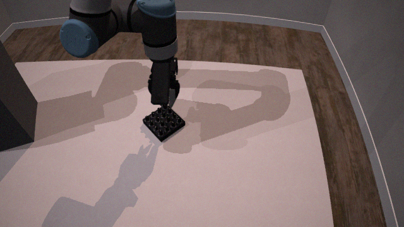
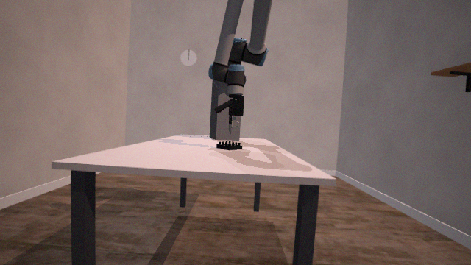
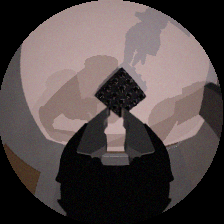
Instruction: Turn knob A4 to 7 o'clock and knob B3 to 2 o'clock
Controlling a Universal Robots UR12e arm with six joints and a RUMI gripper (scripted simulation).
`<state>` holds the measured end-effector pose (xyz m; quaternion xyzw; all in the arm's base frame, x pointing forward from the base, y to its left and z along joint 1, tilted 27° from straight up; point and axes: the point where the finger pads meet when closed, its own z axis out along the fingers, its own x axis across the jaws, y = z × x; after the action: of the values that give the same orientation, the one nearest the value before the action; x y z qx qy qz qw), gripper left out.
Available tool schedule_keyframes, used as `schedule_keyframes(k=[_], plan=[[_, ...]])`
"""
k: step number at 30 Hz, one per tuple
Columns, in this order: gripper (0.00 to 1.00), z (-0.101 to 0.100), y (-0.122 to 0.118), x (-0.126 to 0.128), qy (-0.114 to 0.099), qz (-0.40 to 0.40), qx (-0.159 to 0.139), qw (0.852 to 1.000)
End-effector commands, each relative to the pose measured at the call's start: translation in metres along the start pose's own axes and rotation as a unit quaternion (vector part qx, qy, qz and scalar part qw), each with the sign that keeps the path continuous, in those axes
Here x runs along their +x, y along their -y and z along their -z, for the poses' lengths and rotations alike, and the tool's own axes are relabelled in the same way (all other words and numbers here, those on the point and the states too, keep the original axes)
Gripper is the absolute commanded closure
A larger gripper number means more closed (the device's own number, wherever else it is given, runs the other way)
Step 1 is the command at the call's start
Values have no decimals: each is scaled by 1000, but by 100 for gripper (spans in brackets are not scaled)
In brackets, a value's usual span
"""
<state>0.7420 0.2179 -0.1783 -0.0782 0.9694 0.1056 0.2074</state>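
The black knob box (image 1: pixel 165 123) (image 2: pixel 229 146) (image 3: pixel 121 93) lies on the white table (image 1: pixel 252 173) (image 2: pixel 147 158), turned diamond-wise to the cameras, with rows of small black knobs on top. The knob pointers and the socket side are too small and dark to read. My gripper (image 1: pixel 166 105) (image 2: pixel 231 133) (image 3: pixel 114 107) points straight down over the box's far corner and hangs a short way above the knobs, touching none. Its fingers are nearly shut, with a narrow gap and nothing between them.
A tall dark block (image 1: pixel 12 104) stands at the table's left edge. The arm's grey pedestal (image 2: pixel 220 121) rises behind the box. A wooden shelf (image 2: pixel 452 70) sticks out of the right wall. Wooden floor surrounds the table.
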Motion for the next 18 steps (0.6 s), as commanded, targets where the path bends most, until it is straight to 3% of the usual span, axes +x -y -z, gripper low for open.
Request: schedule_keyframes(k=[1,18], plan=[[89,0,0,0,0,0,0,1000],[89,-5,0,0,0,0,0,1000]])
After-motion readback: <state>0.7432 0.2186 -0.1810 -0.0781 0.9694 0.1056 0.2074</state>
